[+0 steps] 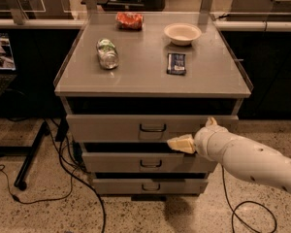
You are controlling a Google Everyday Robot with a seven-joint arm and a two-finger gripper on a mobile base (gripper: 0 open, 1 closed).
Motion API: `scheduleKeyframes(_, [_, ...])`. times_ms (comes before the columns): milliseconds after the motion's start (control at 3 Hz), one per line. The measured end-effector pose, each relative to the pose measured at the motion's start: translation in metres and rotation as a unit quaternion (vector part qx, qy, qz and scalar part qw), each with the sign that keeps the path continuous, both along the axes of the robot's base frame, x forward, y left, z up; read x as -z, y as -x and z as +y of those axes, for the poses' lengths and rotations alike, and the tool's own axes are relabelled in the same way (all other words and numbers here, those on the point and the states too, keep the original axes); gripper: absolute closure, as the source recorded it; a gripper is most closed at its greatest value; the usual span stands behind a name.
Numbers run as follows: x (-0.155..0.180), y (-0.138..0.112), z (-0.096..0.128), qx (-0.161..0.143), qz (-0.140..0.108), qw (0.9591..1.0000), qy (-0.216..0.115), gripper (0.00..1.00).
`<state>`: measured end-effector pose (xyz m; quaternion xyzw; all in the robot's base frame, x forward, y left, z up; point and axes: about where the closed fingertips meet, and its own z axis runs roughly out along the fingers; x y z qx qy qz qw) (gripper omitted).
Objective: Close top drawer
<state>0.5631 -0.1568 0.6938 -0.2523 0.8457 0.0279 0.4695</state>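
Observation:
The top drawer point(111, 126) is the widest grey drawer of the cabinet, pulled out a little, with a dark gap above its flat front. Its small dark wire handle point(153, 128) sits mid-panel. My gripper point(180, 143), cream-coloured at the end of a white arm from the lower right, is at the lower edge of the top drawer's front, just right of and below the handle.
Two narrower drawers point(150, 162) sit below. The cabinet top point(145, 76) holds a lying can, a red can point(129, 21), a white bowl point(182, 33) and a dark blue packet point(176, 63). Cables point(77, 183) and a stand foot point(29, 159) lie on the floor at left.

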Motion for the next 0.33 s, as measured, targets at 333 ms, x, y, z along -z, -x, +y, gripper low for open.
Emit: scheduleKeyframes(333, [0.0, 0.0, 0.0, 0.0, 0.0, 1.0, 0.0, 0.0])
